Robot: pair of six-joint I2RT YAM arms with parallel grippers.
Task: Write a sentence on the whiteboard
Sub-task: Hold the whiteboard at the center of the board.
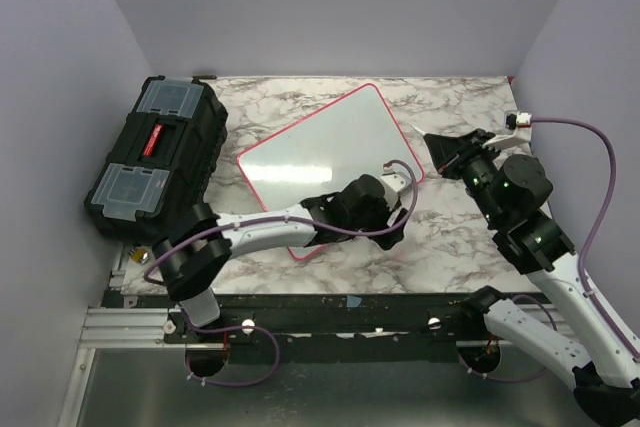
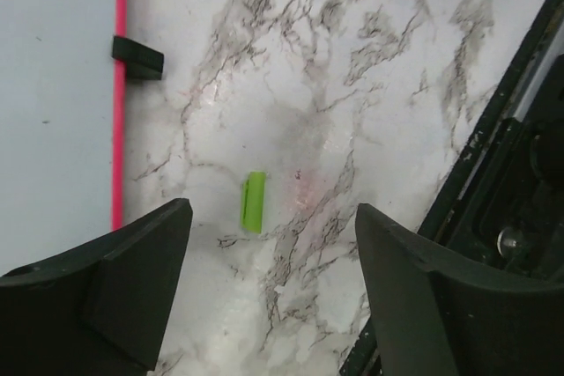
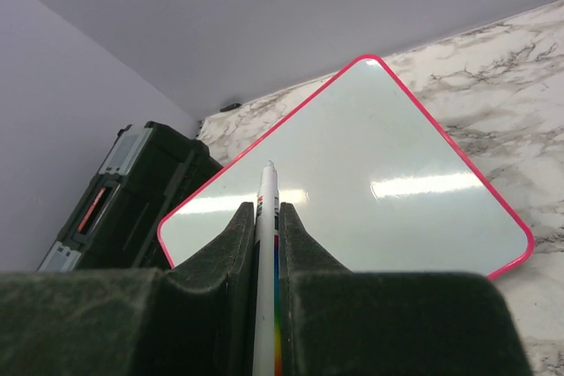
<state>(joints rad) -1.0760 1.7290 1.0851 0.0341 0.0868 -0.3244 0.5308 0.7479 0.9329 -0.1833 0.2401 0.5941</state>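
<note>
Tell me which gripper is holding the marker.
The right gripper: its jaws are shut on the white marker. The left gripper is open and holds nothing.

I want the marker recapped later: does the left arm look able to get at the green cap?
Likely yes: the open left gripper hangs right above the green cap, with nothing between them.

the whiteboard [image 1: 330,147] lies on the table [image 1: 470,232], the toolbox [image 1: 155,157] just left. a marker cap [image 2: 254,202] lies beside its rim.
</note>
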